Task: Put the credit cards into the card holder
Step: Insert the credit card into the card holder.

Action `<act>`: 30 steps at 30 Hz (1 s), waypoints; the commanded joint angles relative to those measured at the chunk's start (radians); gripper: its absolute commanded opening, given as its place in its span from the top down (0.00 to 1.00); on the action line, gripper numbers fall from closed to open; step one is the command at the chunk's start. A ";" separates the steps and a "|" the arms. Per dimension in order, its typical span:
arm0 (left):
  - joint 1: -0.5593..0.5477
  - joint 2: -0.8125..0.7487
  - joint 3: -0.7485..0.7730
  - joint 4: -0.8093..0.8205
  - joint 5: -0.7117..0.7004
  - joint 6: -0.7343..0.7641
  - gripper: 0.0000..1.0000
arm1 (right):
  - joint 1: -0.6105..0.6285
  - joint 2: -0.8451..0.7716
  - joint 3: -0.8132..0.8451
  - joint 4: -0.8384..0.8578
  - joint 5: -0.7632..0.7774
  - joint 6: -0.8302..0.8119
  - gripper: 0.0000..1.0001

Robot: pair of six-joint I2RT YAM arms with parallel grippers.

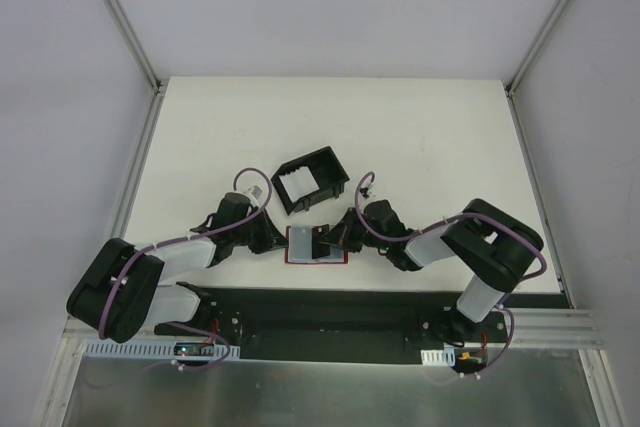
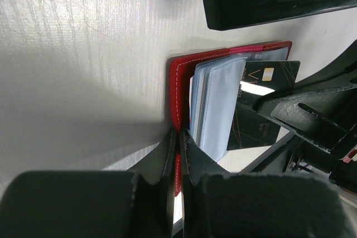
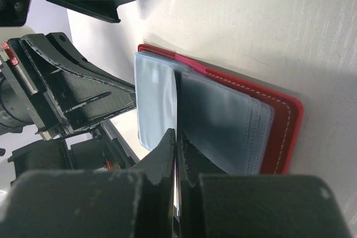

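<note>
Progress is partial, as I judge it: one credit card (image 2: 261, 112), dark with a gold chip, is only part way into the card holder (image 2: 177, 90) and is not yet pushed home. The holder lies open on the white surface (image 1: 420, 137), near its front edge, between the two pairs of jaws, with its pale blue sleeves (image 3: 223, 121) facing up. The left jaws are clenched on the red cover at the holder's left edge. The right jaws are clenched too, on a thin edge that appears to be the card. The right wrist view shows it only edge-on, so I am not fully sure. I see no other card lying loose, and whether any sits inside the sleeves is hidden. Opened out, the holder has its long axis from left to right across the robot, with its fold running away from the bases. The card enters from the right side, its inner end tucked among the sleeves and its chip part in plain sight.
</note>
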 commanded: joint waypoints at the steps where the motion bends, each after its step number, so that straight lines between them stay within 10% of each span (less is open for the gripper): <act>1: 0.001 0.038 -0.026 -0.138 -0.068 0.055 1.00 | 0.007 0.035 0.027 0.063 -0.029 0.016 1.00; 30: 0.000 0.032 -0.024 -0.133 -0.062 0.052 1.00 | 0.051 0.073 0.013 0.059 0.056 0.052 1.00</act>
